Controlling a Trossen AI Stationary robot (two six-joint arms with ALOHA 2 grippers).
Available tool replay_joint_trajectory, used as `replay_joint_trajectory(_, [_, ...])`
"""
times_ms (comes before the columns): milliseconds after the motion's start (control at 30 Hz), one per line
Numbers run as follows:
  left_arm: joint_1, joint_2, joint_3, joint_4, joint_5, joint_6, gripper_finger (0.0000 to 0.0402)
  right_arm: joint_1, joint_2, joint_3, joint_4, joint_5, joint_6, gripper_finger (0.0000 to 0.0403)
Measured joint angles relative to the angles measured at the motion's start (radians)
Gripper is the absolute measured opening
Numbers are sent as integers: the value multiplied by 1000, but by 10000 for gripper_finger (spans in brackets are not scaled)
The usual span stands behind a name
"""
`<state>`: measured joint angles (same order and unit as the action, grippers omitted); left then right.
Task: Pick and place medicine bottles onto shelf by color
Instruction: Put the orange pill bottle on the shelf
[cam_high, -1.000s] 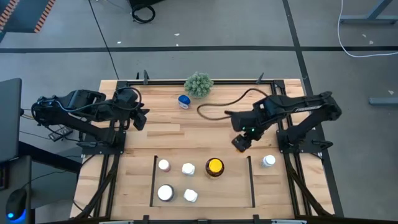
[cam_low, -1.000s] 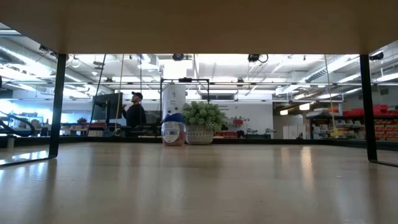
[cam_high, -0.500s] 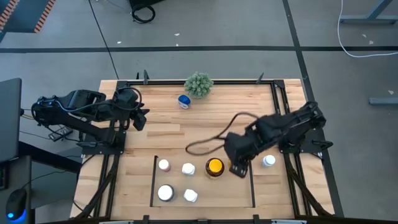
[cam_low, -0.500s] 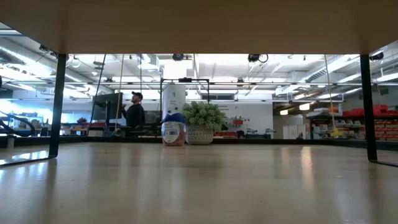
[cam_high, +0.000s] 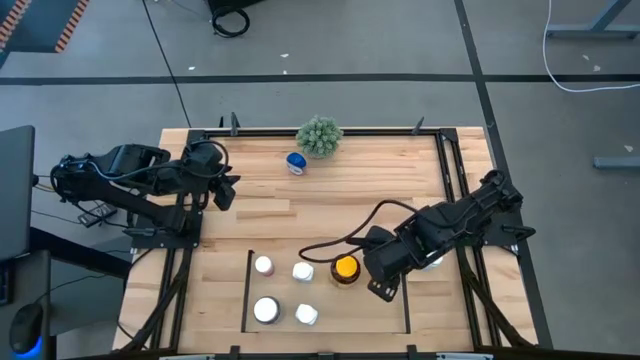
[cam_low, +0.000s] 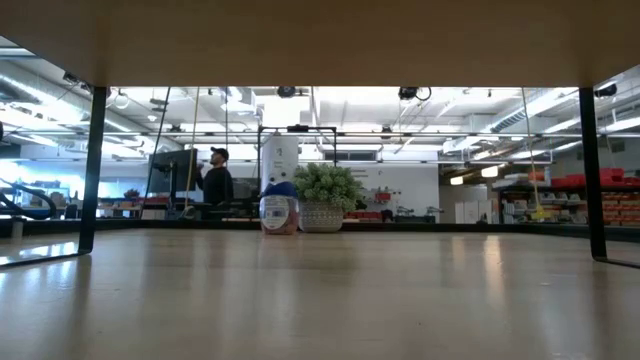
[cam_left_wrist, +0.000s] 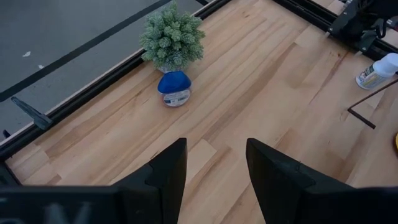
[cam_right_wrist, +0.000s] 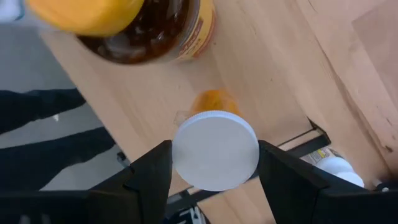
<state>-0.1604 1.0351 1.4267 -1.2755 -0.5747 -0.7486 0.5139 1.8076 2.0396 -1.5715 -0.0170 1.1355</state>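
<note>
My right gripper (cam_high: 381, 287) is shut on a small orange bottle with a white cap (cam_right_wrist: 216, 149), over the shelf (cam_high: 247, 292), at the bay's right end beside the amber yellow-capped bottle (cam_high: 345, 268). Several white-capped bottles (cam_high: 302, 271) stand in the bay's left half. Another white bottle (cam_high: 433, 261) stands outside the right strip, partly under the right arm. The blue bottle (cam_high: 296, 162) stands by the plant ball (cam_high: 319, 135). My left gripper (cam_high: 226, 190) is open and empty at the table's left edge. My right gripper pinches the white-capped bottle between its two fingers (cam_right_wrist: 152, 180), one on each side at the cap (cam_right_wrist: 186, 168). The fingers point down along the upright bottle. Its orange body (cam_right_wrist: 211, 99) shows below the cap. Whether its base touches the wood I cannot tell.
Thin black strips (cam_high: 405, 300) bound the bay. The right arm's cable (cam_high: 340, 240) loops over the table's middle. The black frame (cam_high: 445, 170) runs round the table. Bare wood lies between the blue bottle and the bay. A person (cam_low: 215, 180) stands in the room far behind.
My right gripper has gone toward the table's near edge, from beside the right strip's far end into the bay's right end next to the amber bottle, carrying the white-capped bottle. Its cable has trailed after it.
</note>
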Motion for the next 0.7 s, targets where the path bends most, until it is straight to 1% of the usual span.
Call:
replay_joint_trajectory(167, [0, 0, 0, 0, 0, 0, 172, -3, 34, 0, 0, -11, -17, 225])
replay_joint_trajectory(400, [0, 0, 0, 0, 0, -5, 172, 4, 34, -16, 0, -11, -44, 225])
replay_joint_trajectory(567, [0, 0, 0, 0, 0, -5, 172, 7, 34, -16, 0, 31, -89, 225])
replay_joint_trajectory(700, [0, 0, 0, 0, 0, -3, 172, 11, 34, -17, 0, 60, -181, 225])
